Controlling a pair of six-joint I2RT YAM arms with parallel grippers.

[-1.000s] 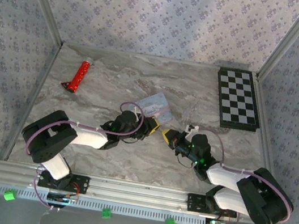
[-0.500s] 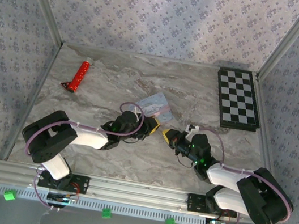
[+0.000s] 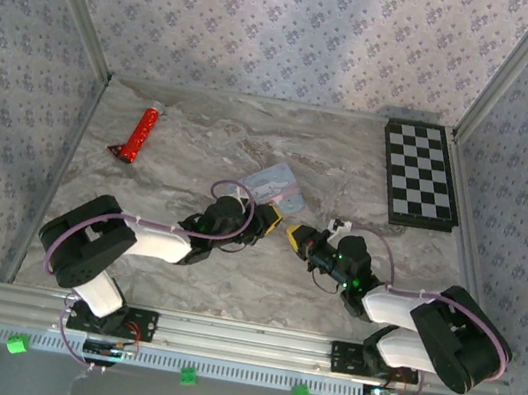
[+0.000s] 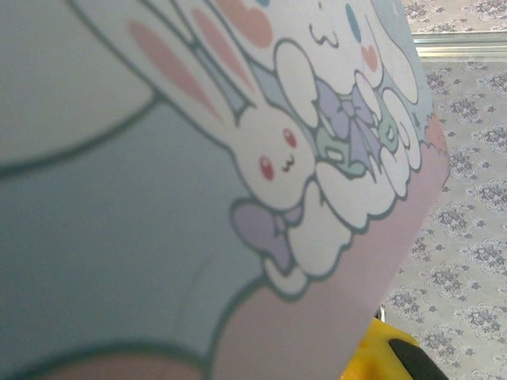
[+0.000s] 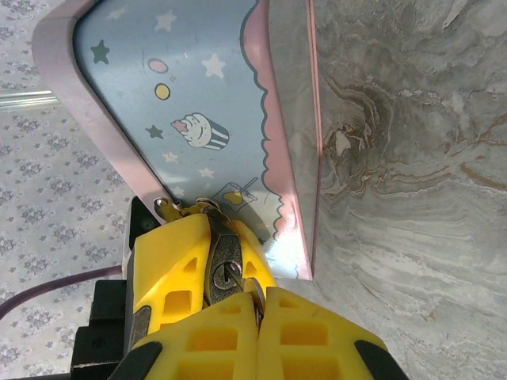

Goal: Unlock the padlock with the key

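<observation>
One small dark metal padlock (image 5: 224,261) sits between the yellow fingers (image 5: 170,269) of the left gripper (image 3: 273,222). One silvery metal key (image 5: 250,290) is at the fingertips (image 5: 293,313) of the right gripper (image 3: 296,235). Beyond the fingers: one pastel cartoon tin (image 3: 272,181), one red tube (image 3: 140,132), one black-and-white checkerboard (image 3: 420,174), three small green blocks (image 3: 186,376).

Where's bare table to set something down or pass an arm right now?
Bare table lies along the back between the red tube and the checkerboard, and in the near strip between the arm bases. The centre is crowded: left fingers and right fingers meet at the padlock beside the cartoon tin.
</observation>
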